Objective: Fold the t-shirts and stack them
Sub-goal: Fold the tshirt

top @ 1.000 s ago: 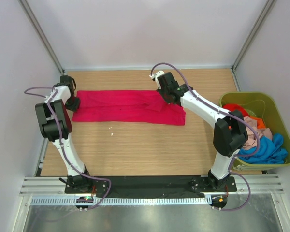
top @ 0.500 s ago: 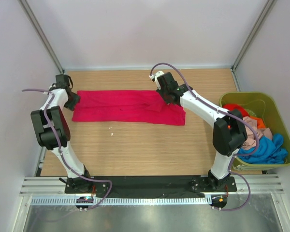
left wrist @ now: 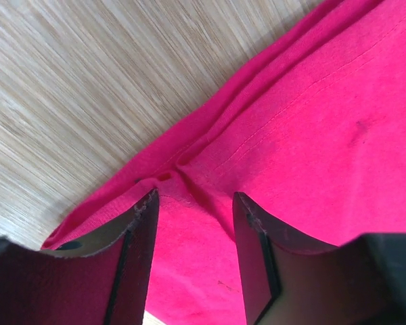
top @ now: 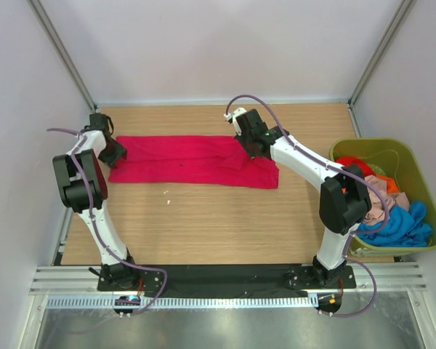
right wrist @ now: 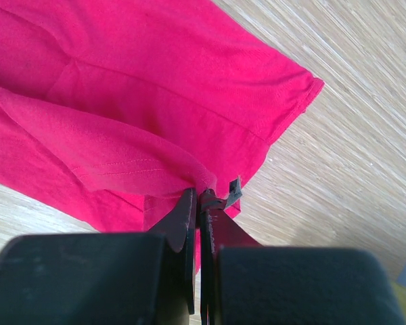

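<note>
Left pincer [left wrist: 195,198] agape over crimson t-shirt [top: 182,161] | right pincer [right wrist: 197,196] pinching its fold | tub [top: 421,174] contents part-hidden

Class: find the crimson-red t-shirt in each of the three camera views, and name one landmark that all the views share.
Top external: crimson-red t-shirt spread across the far half of the wooden tabletop.
Left wrist: fills the right and bottom.
Right wrist: fills the upper left.
Shared landmark: the wooden tabletop.
</note>
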Robot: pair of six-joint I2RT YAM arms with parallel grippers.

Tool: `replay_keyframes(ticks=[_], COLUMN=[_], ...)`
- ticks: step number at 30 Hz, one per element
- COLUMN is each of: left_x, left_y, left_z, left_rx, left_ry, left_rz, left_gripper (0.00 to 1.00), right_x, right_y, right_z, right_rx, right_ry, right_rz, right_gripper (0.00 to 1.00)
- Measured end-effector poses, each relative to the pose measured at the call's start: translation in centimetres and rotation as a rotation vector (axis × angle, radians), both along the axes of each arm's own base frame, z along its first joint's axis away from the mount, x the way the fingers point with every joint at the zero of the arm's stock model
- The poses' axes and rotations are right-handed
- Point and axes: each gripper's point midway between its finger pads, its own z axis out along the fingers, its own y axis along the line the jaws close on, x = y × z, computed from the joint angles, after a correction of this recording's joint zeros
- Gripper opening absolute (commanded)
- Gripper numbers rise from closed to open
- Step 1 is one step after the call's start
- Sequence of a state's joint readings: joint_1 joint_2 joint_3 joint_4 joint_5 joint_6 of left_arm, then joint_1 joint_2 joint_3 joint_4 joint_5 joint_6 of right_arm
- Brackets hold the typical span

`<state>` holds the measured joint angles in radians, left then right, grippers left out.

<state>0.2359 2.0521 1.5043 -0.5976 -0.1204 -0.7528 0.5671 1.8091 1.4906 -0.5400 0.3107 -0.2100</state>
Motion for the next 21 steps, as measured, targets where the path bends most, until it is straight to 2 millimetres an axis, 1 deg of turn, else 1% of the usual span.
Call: replay_keyframes(ticks=[4, 5, 7, 8, 10, 11, 18, 21], left_x=[0.0, 0.0, -0.1, -0.3, -0.5, -0.7, -1.1, -1.1], left_y=[0.1, 0.2, 0.3, 0.3, 0.4, 0.5, 1.2, 1.7], left_z=[-0.2, -0.2, -0.4, -0.4, -0.5, -0.5, 0.1, 0.5], left_rx=[0.007, 0.008, 0.014, 0.018, 0.024, 0.03, 0.064, 0.088], left_ry=[0.022, 0.028, 0.042, 0.049, 0.061, 0.069, 0.1, 0.107], left_rz=[-0.02, -0.024, -0.025, -0.026, -0.028, -0.029, -0.021, -0.01], left_gripper=[0.44, 0.39, 0.33, 0.22, 0.11, 0.0, 0.0, 0.0], right_x=[0.0, 0.0, 0.0, 0.0, 0.0, 0.0, 0.1, 0.3], right_y=[0.0, 0.0, 0.0, 0.0, 0.0, 0.0, -0.3, -0.4], right_z=[0.0, 0.0, 0.0, 0.0, 0.0, 0.0, 0.1, 0.7], right_rx=[0.0, 0.0, 0.0, 0.0, 0.0, 0.0, -0.016, -0.023], right_ry=[0.0, 0.0, -0.001, -0.001, -0.001, -0.001, -0.006, -0.015], right_rz=[0.0, 0.0, 0.0, 0.0, 0.0, 0.0, -0.011, -0.012], right_gripper=[0.01, 0.01, 0.01, 0.01, 0.01, 0.01, 0.01, 0.01])
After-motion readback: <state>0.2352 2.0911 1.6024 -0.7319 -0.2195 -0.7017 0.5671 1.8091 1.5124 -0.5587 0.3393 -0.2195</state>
